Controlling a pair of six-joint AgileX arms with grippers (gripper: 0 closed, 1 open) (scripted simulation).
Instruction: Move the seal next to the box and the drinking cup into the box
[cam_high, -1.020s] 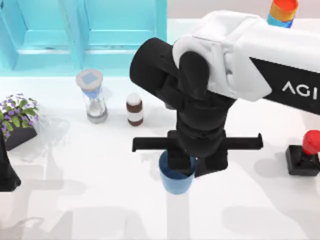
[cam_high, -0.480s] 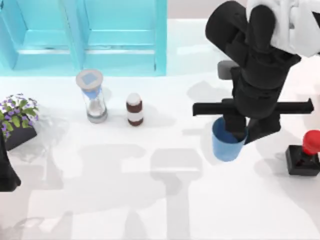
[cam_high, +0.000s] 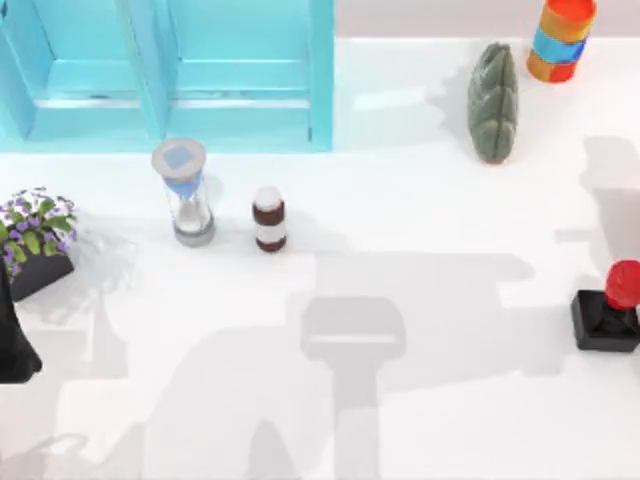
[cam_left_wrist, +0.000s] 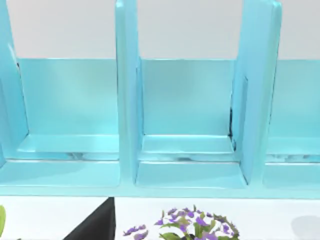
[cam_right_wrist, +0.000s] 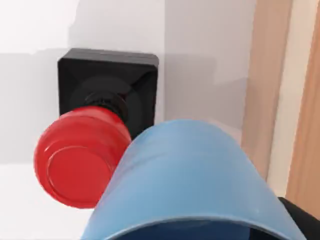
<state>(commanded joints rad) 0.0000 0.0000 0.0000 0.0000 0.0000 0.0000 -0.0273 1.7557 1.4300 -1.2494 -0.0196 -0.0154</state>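
White table (cam_high: 420, 420) shows you no right arm from above now; half a second ago it hung over the middle carrying the drinking cup (cam_right_wrist: 190, 180). Your right wrist view puts that cup close up, above the seal (cam_high: 610, 315) near the table's right edge; its jaws' state you cannot tell. Left arm (cam_high: 12, 340) stays parked at left.

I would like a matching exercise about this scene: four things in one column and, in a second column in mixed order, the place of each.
Things:
1. seal
2. drinking cup
3. hourglass
4. striped cylinder

Places:
A. far right corner of the table
B. close under the right wrist camera, above the seal
C. right edge of the table
D. in front of the blue box, beside the small bottle

Pairs: 1-C, 2-B, 3-D, 4-A
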